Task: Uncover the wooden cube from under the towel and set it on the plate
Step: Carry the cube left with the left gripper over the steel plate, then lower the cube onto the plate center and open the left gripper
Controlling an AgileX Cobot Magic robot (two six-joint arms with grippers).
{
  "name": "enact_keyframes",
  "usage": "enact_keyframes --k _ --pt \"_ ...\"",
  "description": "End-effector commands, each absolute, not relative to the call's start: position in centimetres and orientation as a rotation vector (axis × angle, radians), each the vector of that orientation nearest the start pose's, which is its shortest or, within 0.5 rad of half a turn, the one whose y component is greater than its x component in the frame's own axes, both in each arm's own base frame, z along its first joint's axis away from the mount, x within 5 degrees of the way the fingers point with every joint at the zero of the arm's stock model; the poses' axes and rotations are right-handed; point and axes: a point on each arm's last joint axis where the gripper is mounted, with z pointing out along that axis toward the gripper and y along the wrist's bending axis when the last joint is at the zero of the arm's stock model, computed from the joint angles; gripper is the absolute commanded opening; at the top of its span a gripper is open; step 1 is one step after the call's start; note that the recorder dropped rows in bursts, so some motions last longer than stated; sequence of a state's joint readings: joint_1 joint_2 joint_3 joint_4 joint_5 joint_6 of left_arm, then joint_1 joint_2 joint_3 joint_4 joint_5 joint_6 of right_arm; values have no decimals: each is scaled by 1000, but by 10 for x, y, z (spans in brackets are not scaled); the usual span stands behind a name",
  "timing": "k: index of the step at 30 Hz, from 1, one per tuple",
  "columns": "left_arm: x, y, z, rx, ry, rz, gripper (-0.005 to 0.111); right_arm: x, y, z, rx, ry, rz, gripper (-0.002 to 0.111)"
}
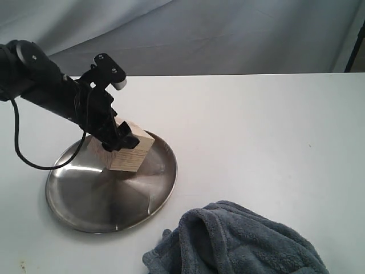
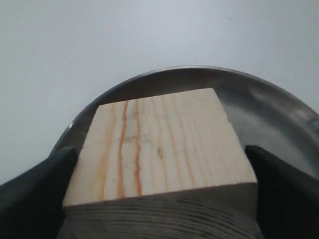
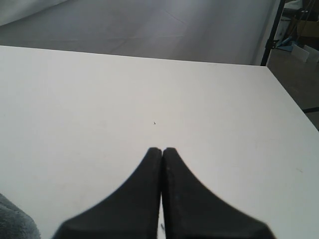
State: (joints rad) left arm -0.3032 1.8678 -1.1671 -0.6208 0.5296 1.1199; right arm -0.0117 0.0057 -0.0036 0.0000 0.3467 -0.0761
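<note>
Two views are showing the left gripper [image 1: 118, 138] clamping the wooden cube [image 1: 134, 155]; only one, the right gripper [image 3: 162, 152], jaws pressed together, empty.

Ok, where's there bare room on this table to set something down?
The table right of the plate and beyond the towel is bare. Crowded: the plate, where the left end effector holds the wooden cube, and the narrow gap to the towel.

The left gripper [image 2: 159, 157] pinches the wooden cube [image 2: 159, 144] between its black fingers [image 2: 35, 194], grain face up, over the shiny plate [image 2: 269, 104]. The white table [image 2: 75, 45] lies beyond. Whether the block's underside touches the steel, I can't tell.
</note>
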Motion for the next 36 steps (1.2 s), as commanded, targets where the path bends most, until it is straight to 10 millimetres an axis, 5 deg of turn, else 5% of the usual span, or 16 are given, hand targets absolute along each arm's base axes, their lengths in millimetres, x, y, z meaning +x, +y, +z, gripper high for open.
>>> enact_keyframes --k 1,18,36 --pt "357 -132 184 1069 2244 -200 0 53 -1 182 -64 1826 -66 0" --pt "338 -129 162 1058 2323 -264 0 53 -1 182 -64 1826 -66 0" --pt "313 -128 151 1366 2413 -381 0 53 -1 182 -64 1826 -66 0"
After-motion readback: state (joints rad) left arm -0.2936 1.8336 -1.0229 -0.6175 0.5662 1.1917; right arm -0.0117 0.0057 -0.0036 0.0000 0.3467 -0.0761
